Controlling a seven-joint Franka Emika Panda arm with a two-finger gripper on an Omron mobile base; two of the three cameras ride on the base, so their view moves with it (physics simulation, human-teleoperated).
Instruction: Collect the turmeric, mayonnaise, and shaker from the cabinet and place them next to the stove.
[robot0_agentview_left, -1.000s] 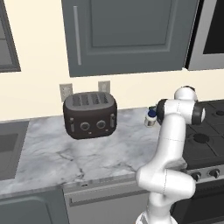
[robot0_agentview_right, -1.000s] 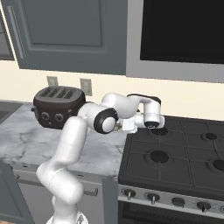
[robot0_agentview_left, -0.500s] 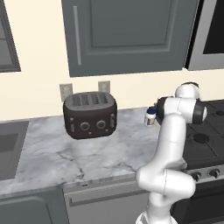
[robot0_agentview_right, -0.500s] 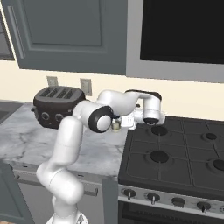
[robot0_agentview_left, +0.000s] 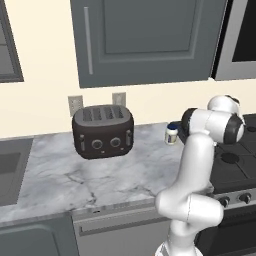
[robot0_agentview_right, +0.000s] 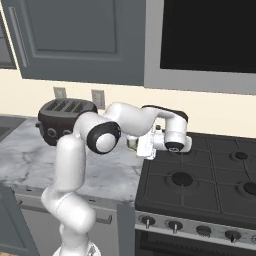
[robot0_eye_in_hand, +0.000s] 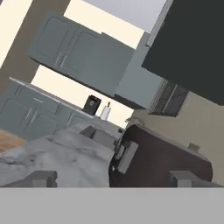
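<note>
The mayonnaise (robot0_agentview_left: 172, 133), a small white jar with a blue lid, stands upright on the marble counter (robot0_agentview_left: 100, 175) just left of the stove (robot0_agentview_left: 235, 160), beside my arm's elbow. My gripper (robot0_eye_in_hand: 113, 179) is open with nothing between its fingertips (robot0_eye_in_hand: 41, 178) and looks across the counter at the toaster. In the right base view the gripper (robot0_agentview_right: 141, 147) hovers at the stove's (robot0_agentview_right: 200, 180) left edge. The cabinet (robot0_agentview_left: 145, 40) hangs above with its doors closed. The turmeric and the shaker are out of view.
A black four-slot toaster (robot0_agentview_left: 102, 131) sits at the back of the counter, left of the jar. A microwave (robot0_agentview_right: 210, 35) hangs over the stove. The sink edge (robot0_agentview_left: 10, 170) lies far left.
The wrist has turned and the hand has shifted slightly near the stove's left edge. The mayonnaise jar stays where it was on the counter.
</note>
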